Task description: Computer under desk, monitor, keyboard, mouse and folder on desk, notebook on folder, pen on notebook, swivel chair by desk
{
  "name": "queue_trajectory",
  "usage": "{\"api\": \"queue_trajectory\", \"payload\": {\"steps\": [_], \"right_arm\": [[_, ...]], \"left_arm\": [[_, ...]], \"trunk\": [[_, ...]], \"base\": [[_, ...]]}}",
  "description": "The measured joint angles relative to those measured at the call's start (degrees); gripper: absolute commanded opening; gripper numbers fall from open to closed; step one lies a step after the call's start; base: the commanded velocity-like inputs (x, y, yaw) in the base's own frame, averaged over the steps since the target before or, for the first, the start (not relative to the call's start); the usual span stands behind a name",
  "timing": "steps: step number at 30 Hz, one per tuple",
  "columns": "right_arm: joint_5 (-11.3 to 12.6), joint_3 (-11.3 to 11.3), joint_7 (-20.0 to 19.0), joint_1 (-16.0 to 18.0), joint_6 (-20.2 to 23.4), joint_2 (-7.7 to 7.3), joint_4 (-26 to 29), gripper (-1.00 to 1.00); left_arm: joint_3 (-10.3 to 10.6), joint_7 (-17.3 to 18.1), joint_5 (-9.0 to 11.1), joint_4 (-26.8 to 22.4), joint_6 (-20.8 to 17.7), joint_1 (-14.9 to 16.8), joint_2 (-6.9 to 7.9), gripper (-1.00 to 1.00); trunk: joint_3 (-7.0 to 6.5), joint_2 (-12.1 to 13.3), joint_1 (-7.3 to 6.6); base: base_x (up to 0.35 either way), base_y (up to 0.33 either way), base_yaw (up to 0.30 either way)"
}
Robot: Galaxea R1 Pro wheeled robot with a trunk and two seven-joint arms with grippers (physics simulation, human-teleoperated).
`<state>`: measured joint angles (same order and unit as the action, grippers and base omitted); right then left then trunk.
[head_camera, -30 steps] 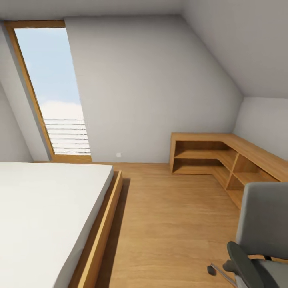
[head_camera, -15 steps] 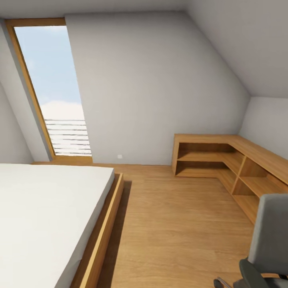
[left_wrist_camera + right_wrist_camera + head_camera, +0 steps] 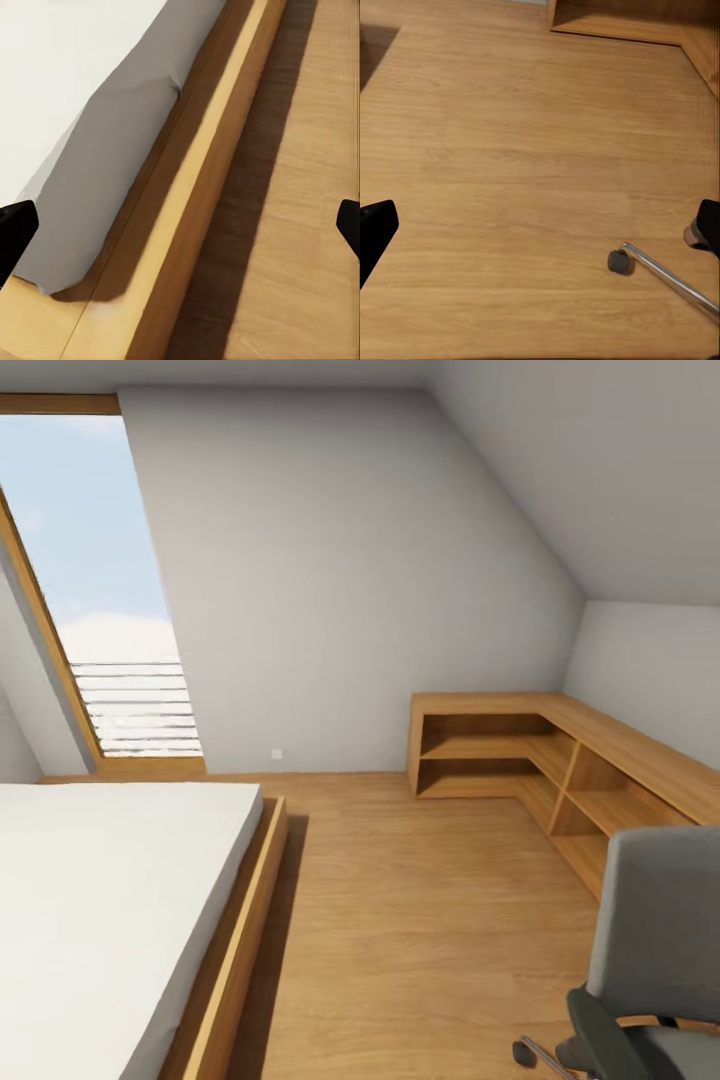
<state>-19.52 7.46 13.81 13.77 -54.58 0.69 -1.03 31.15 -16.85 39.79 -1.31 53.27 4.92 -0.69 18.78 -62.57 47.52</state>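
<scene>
I am in the bedroom with sloped pale grey walls and a light wood floor (image 3: 420,920). The grey swivel chair (image 3: 660,920) stands at the lower right of the head view, its front towards me and a black armrest (image 3: 610,1035) in front. The picture's edge cuts off most of its seat, so what lies on it is hidden. My right gripper (image 3: 542,229) is open over bare floor, near the chair's chrome leg (image 3: 667,279) and castor (image 3: 619,262). My left gripper (image 3: 182,229) is open above the bed's wooden edge (image 3: 202,195).
A low bed with a white mattress (image 3: 100,900) and oak frame (image 3: 235,960) takes up the left. A tall skylight (image 3: 90,590) is at the back left. A low L-shaped oak shelf unit (image 3: 540,750) runs along the back right corner. Open floor lies between bed and chair.
The whole picture has shifted because the camera moved: the skylight and bed sit further left, and more of the swivel chair shows again at the lower right.
</scene>
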Motion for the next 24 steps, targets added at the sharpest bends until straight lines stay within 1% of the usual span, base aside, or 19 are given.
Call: {"api": "queue_trajectory", "payload": {"steps": [7, 15, 20, 24], "right_arm": [[0.00, 0.00, 0.00, 0.04, 0.01, 0.01, 0.00, 1.00], [0.02, 0.01, 0.05, 0.05, 0.03, -0.08, 0.00, 1.00], [0.01, 0.00, 0.03, 0.02, 0.65, -0.13, 0.00, 1.00], [0.01, 0.00, 0.00, 0.05, 1.27, -0.10, 0.00, 1.00]], "left_arm": [[-0.03, 0.11, 0.01, -0.01, 0.01, -0.02, 0.00, 1.00], [-0.02, 0.08, 0.01, -0.02, 0.00, -0.03, 0.00, 1.00], [-0.05, 0.15, 0.02, -0.02, 0.02, -0.03, 0.00, 1.00], [-0.07, 0.00, 0.02, -0.02, 0.01, -0.01, 0.00, 1.00]], "trunk": [[0.00, 0.00, -0.01], [0.00, 0.00, 0.00], [0.00, 0.00, -0.02], [0.00, 0.00, 0.00]], "base": [[0.145, 0.086, -0.083], [0.051, 0.026, -0.012], [0.150, 0.131, -0.001], [0.049, 0.044, 0.000]]}}
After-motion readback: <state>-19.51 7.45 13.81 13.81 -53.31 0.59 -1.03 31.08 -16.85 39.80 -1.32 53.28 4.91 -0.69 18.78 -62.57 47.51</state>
